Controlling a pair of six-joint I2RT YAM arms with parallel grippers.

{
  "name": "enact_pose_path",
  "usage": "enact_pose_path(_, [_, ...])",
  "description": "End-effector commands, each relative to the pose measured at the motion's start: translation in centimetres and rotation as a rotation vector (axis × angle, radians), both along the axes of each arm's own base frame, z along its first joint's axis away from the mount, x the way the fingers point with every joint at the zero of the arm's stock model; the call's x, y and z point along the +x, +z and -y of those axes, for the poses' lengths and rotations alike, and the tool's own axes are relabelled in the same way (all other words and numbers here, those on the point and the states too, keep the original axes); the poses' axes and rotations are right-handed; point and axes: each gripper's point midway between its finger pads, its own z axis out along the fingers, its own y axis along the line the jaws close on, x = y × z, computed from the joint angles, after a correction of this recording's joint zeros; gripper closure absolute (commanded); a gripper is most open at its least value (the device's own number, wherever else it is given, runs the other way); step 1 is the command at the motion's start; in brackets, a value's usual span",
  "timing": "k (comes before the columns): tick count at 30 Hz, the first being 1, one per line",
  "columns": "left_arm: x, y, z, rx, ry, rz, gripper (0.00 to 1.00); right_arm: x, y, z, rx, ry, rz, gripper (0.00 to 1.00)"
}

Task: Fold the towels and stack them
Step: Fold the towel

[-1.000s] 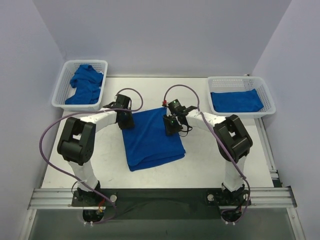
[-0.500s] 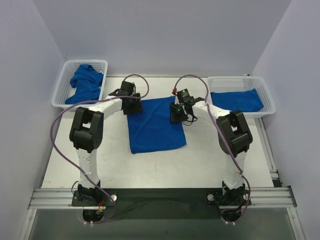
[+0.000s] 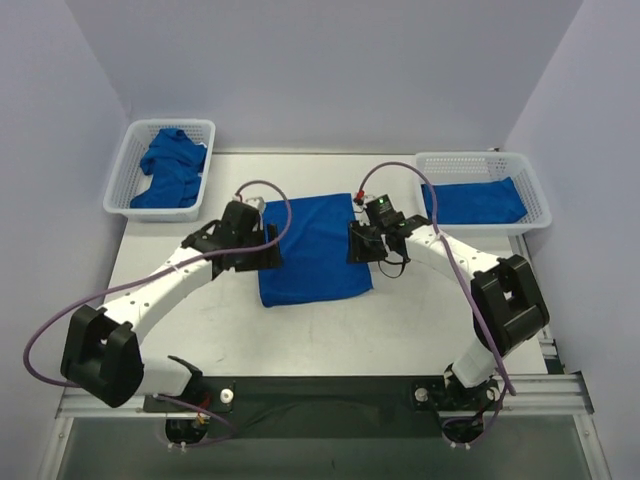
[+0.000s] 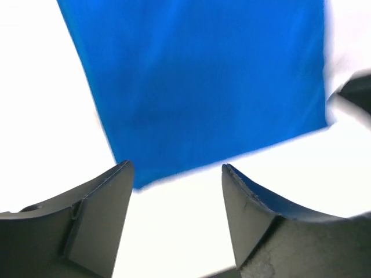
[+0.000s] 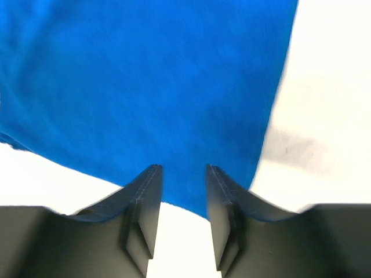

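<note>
A folded royal-blue towel lies flat mid-table, also seen in the left wrist view and the right wrist view. My left gripper hovers at its left edge, open, with only white table and the towel's near corner between its fingertips. At the towel's right edge my right gripper is open with a narrow gap and nothing in it; the towel's edge shows below. Crumpled towels fill the left basket. A folded towel lies in the right basket.
A white mesh basket stands at the back left and another at the back right. The table's white top runs to a metal rail at the near edge. Purple cables loop off both arms.
Both grippers have let go of the towel and opened, drawing back from its far edge to its sides. The towel lies flatter and squarer. The left arm's elbow has swung low and left.
</note>
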Motion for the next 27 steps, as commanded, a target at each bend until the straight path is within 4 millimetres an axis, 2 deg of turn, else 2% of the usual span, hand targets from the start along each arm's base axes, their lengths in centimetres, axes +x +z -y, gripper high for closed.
enact_pose_path(1, [-4.9, -4.6, -1.0, 0.038, 0.043, -0.183, 0.29, -1.9, -0.7, 0.8, 0.006, -0.037, -0.051, 0.69])
enact_pose_path(3, [-6.6, -6.3, -1.2, 0.048, 0.04, -0.23, 0.3, -2.7, -1.5, 1.2, -0.001, -0.05, -0.074, 0.74])
enact_pose_path(4, [-6.6, -6.7, -1.0, 0.041, 0.045, -0.23, 0.3, -2.7, -1.5, 1.3, 0.001, -0.055, -0.071, 0.78])
enact_pose_path(6, [-6.8, -7.4, -1.0, 0.046, 0.047, -0.236, 0.31, -3.1, -2.0, 1.5, -0.002, -0.063, -0.08, 0.81])
enact_pose_path(15, [-4.8, -7.7, 0.4, -0.002, 0.08, -0.204, 0.33, -4.1, -4.6, 2.7, -0.033, -0.094, -0.118, 0.88])
enact_pose_path(23, [-4.4, -8.3, 0.6, -0.022, 0.123, -0.204, 0.41, -4.9, -6.4, 3.4, -0.051, -0.109, -0.146, 0.9])
enact_pose_path(27, [-4.3, -8.8, -0.3, 0.016, 0.15, -0.193, 0.43, -5.0, -6.6, 3.4, -0.052, -0.106, -0.149, 0.9])
